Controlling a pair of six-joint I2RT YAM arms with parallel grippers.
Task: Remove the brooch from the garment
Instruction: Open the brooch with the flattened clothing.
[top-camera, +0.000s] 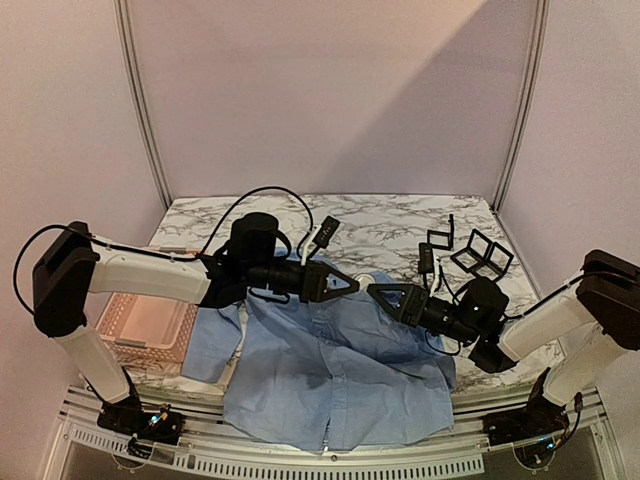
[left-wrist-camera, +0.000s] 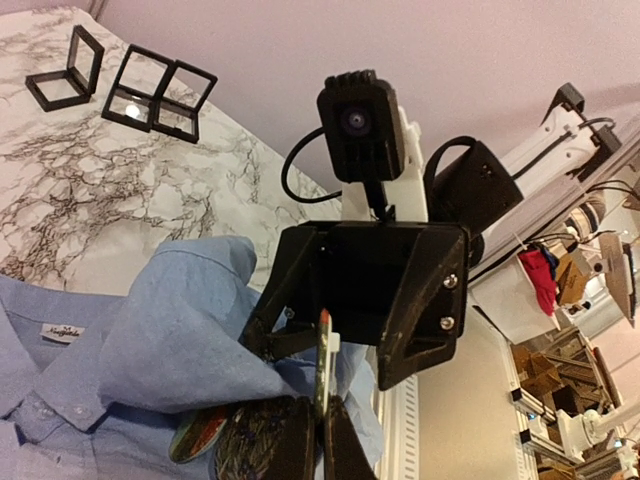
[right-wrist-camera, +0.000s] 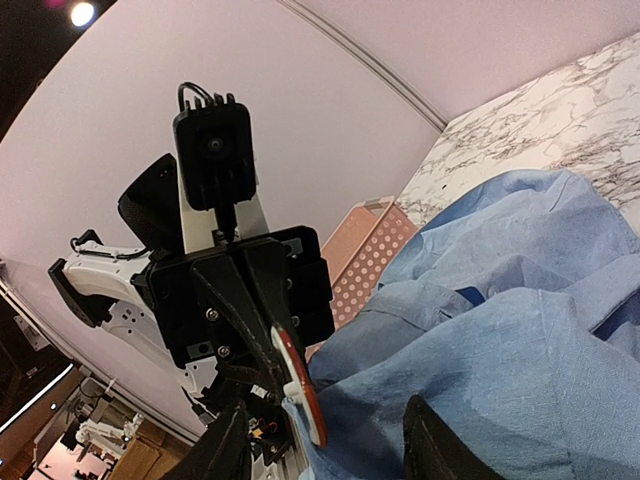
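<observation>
Top view, shirt (top-camera: 330, 370): light blue, wrinkled, spread over the near half of the counter (top-camera: 385, 222), hem past the near edge, collar end toward the far side
Top view, left hand (top-camera: 352, 284): stretched in from the left above the collar end, tip to tip with the right hand (top-camera: 381, 293)
Top view, brooch (top-camera: 368, 281): small pale round piece between the two tips, above the upper part of the shirt; detail too small to tell
Top view, basket (top-camera: 148, 330): pink, on the counter left of the shirt, just beside a sleeve
Top view, frames (top-camera: 482, 254): black, standing open at the far right of the counter, well apart from the shirt
Left wrist view, left hand: own fingers (left-wrist-camera: 285, 440) together at the bottom edge, clamped on the brooch, which stands upright and edge-on between them
Left wrist view, right hand: facing the camera, jaws wide apart, one finger touching a raised fold of the shirt
Left wrist view, shirt: fold standing up just beside the brooch, collar with a small label (left-wrist-camera: 62, 333) at lower left
Right wrist view, right hand: own fingers (right-wrist-camera: 228, 452) well apart, shirt cloth between them, nothing gripped
Right wrist view, left hand: opposite, pinching the brooch; red rim, white face, lower edge touching the shirt cloth
Right wrist view, basket: pink with small holes, behind the shirt
</observation>
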